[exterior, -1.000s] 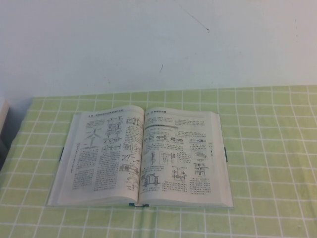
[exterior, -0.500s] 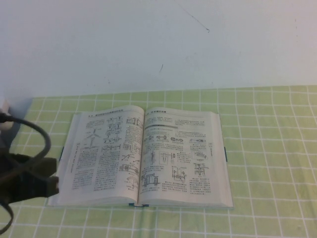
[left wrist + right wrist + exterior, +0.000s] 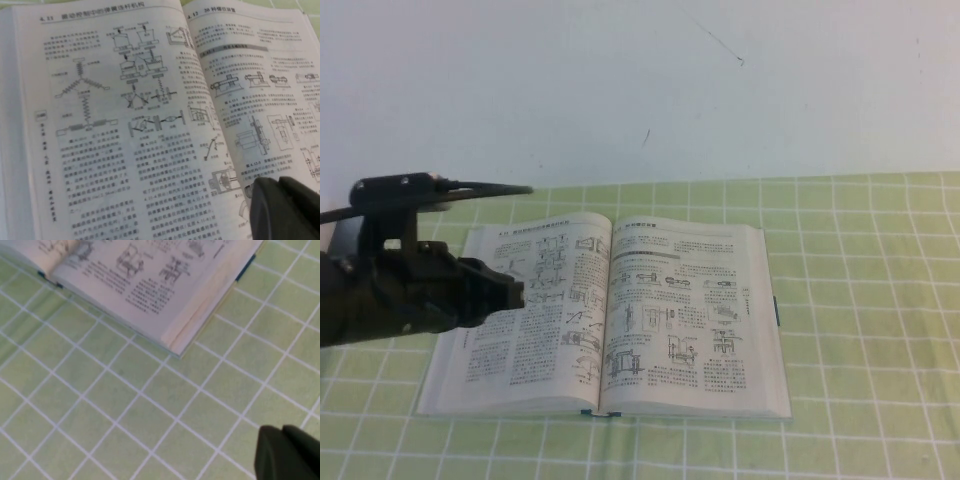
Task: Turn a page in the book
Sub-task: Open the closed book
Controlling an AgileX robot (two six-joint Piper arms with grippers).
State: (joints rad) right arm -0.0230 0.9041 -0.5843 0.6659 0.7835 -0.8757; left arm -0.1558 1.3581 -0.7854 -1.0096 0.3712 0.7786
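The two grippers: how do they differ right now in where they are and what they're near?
The left gripper is over the book, above the outer part of its left-hand page; the right gripper is off the book, over bare green checked tablecloth by the book's near right corner. The left arm shows plainly in the high view; the right arm does not appear there. Both are dark, and neither holds anything visible.
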